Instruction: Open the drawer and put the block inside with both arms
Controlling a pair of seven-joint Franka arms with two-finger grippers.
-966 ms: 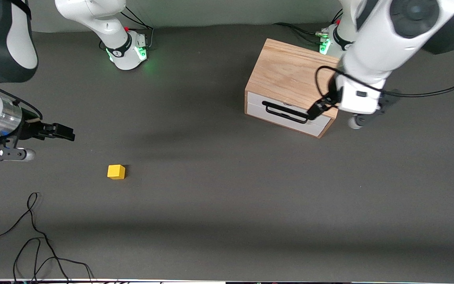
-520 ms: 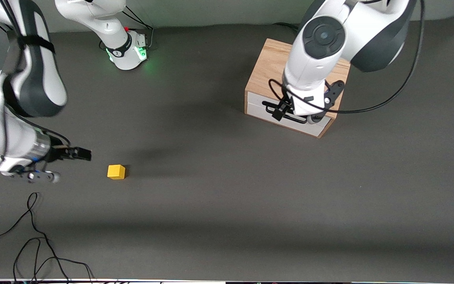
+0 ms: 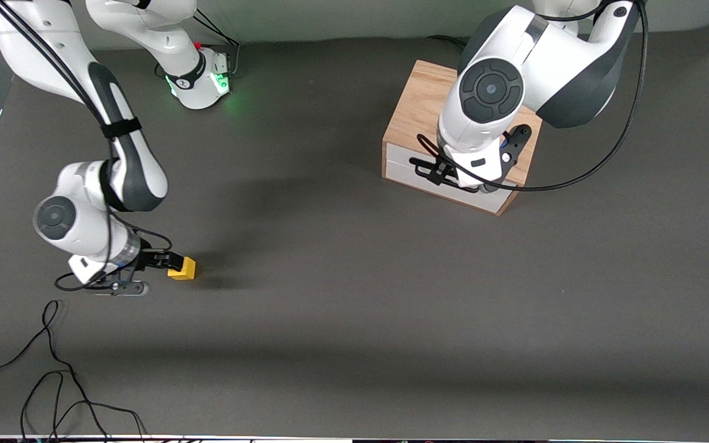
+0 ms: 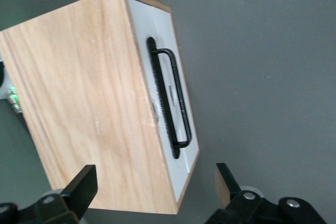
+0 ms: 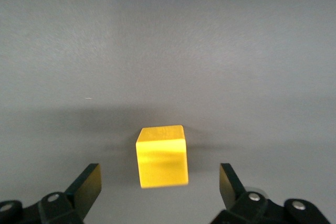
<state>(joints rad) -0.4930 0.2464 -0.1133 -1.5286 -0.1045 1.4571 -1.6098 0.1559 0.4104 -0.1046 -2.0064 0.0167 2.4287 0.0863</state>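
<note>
The yellow block (image 3: pixel 183 269) lies on the dark table toward the right arm's end. My right gripper (image 3: pixel 167 263) is still coming down above the block, open; in the right wrist view the block (image 5: pixel 161 156) sits between and just ahead of its fingertips (image 5: pixel 86 186), untouched. The oak cabinet (image 3: pixel 419 107) stands toward the left arm's end, its white drawer (image 3: pixel 400 174) shut. My left gripper (image 3: pixel 439 173) hangs open over the drawer's black handle (image 3: pixel 421 165). In the left wrist view the handle (image 4: pixel 178 103) and cabinet top (image 4: pixel 89 108) show, with the gripper (image 4: pixel 155 184) over the cabinet's corner.
Loose black cables (image 3: pixel 53 369) lie on the table nearer to the front camera than the block. The right arm's green-lit base (image 3: pixel 200 80) stands at the table's edge by the robots. Bare table lies between the block and the cabinet.
My right gripper has swung in and down toward the block. My left gripper has shifted slightly along the drawer handle. Block and drawer have not moved.
</note>
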